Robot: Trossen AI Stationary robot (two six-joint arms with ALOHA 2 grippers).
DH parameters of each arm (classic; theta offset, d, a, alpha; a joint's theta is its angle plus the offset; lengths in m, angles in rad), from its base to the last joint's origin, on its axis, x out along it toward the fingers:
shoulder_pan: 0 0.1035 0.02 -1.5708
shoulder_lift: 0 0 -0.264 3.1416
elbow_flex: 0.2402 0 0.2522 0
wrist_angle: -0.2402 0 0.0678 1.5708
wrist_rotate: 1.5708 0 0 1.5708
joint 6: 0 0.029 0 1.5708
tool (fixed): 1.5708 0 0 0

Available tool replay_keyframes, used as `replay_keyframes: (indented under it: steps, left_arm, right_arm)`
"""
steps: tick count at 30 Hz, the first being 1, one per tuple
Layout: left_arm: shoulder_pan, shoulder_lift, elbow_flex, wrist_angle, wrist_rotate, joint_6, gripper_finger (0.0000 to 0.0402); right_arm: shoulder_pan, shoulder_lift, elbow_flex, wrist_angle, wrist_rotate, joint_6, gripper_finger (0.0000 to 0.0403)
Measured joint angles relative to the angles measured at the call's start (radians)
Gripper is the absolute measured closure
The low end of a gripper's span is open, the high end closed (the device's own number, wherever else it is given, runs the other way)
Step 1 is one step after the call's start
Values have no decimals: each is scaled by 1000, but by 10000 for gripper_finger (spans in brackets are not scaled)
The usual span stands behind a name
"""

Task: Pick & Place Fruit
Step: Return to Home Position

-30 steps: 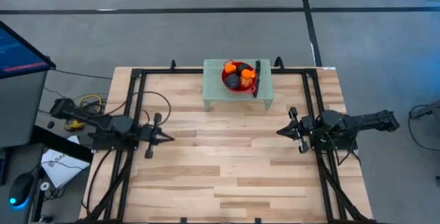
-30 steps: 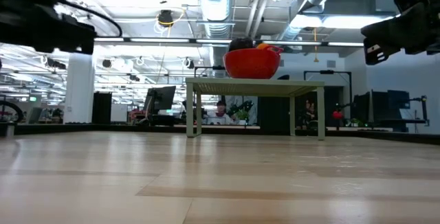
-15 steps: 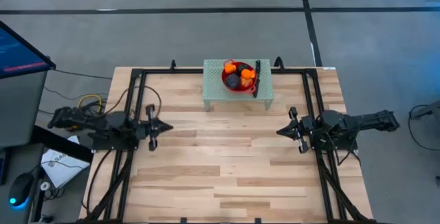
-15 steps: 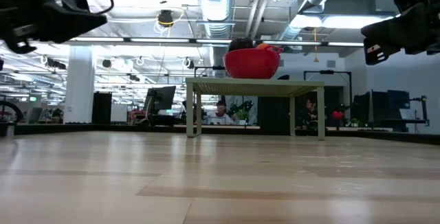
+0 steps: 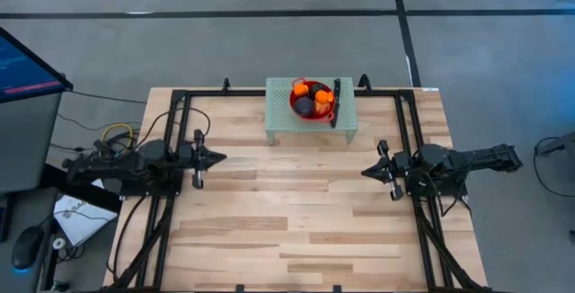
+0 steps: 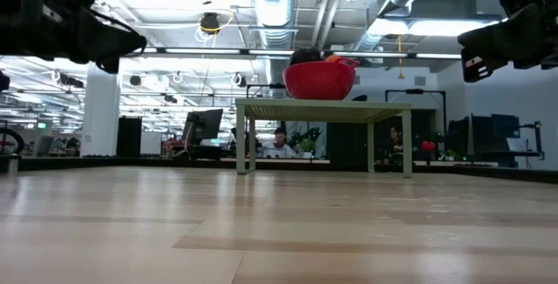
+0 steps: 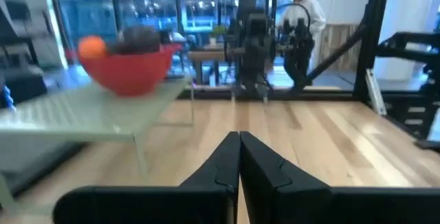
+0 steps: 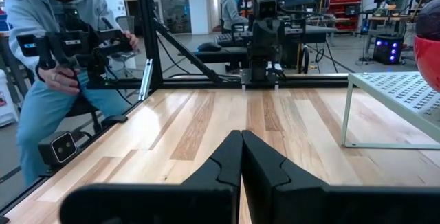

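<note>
The fruit (image 5: 311, 98) lies heaped in a red translucent bowl (image 5: 298, 110): orange pieces, dark ones and a red one. The bowl stands on a small pale green stand (image 5: 280, 118) at the table's far edge. In the left wrist view an orange fruit (image 7: 91, 47) and a dark fruit (image 7: 141, 38) show above the bowl's rim (image 7: 130, 69). My left gripper (image 5: 221, 158) hovers shut over the table's left side. My right gripper (image 5: 364, 173) hovers shut over the right side. Both point toward the table's middle, away from the bowl.
A dark stick-like object (image 5: 336, 102) lies on the stand beside the bowl. Black frame rails (image 5: 175, 131) run along the table's left, right and far sides. A person (image 8: 48, 66) sits beyond the table's near side, holding controls. Bare wood (image 5: 287, 203) lies between the arms.
My left arm has swung its gripper toward the table's far edge and straightened, so the gripper now points level across the table toward the right. It stays shut. The right arm, bowl and fruit have kept still.
</note>
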Motion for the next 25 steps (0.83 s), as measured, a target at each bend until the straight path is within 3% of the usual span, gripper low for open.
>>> replay_keyframes:
  steps: [4, 25]
  left_arm:
    - [25, 0, 0, -19, 41, -19, 398]
    - [40, 148, 0, 6, 39, -70, 398]
  right_arm:
    - [0, 0, 0, 0, 0, 0, 401]
    - [0, 0, 0, 0, 0, 0, 401]
